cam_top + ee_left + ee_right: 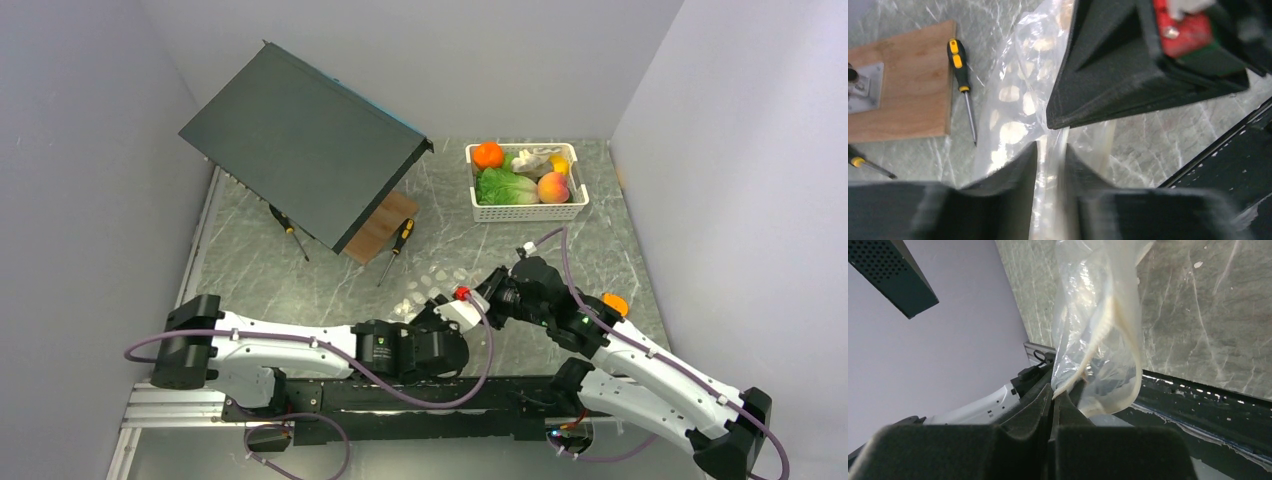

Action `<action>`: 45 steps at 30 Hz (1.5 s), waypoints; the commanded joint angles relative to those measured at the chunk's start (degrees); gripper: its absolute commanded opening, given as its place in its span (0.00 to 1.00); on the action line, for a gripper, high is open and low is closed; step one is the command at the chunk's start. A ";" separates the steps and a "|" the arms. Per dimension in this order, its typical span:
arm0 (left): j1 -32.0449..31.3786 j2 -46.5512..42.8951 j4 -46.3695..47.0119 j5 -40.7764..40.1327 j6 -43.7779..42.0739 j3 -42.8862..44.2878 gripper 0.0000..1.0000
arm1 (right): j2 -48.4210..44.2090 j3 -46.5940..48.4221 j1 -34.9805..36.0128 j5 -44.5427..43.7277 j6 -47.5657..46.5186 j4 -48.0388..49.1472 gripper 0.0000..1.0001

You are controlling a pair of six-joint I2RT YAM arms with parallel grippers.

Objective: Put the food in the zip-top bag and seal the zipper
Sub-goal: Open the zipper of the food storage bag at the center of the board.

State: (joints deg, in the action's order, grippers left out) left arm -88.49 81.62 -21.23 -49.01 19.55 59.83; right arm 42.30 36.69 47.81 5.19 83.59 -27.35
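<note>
The clear zip-top bag [425, 290] with white dots lies crumpled at the table's middle front, between both grippers. My left gripper [1051, 150] is closing on the bag [1013, 100] near its edge. My right gripper [1053, 392] is shut on the end of the whitish zipper [1098, 337], lifting the bag [1093, 290] so its mouth gapes. In the top view my left gripper [447, 305] and right gripper [485, 290] nearly touch. The food sits in the white basket [528, 212]: an orange [488, 155], a green piece [505, 187], a peach [553, 187] and a pale piece [530, 160]. The bag looks empty.
A small orange thing [615, 303] lies beside my right arm. A dark flat panel [305, 145] leans at the back left over a wooden board [380, 228]. Two yellow-handled screwdrivers [400, 245] [290, 230] lie near it. Grey walls enclose the table.
</note>
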 commanded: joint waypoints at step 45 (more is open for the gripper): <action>14.89 1.98 -4.95 16.21 34.48 7.35 0.00 | 0.93 1.76 1.78 -16.38 -31.64 0.33 0.61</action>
State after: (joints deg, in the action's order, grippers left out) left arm -73.36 83.13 -29.74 -35.55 52.49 64.82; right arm 45.28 38.87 49.23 -9.82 53.43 -28.75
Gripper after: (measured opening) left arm 0.014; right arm 0.615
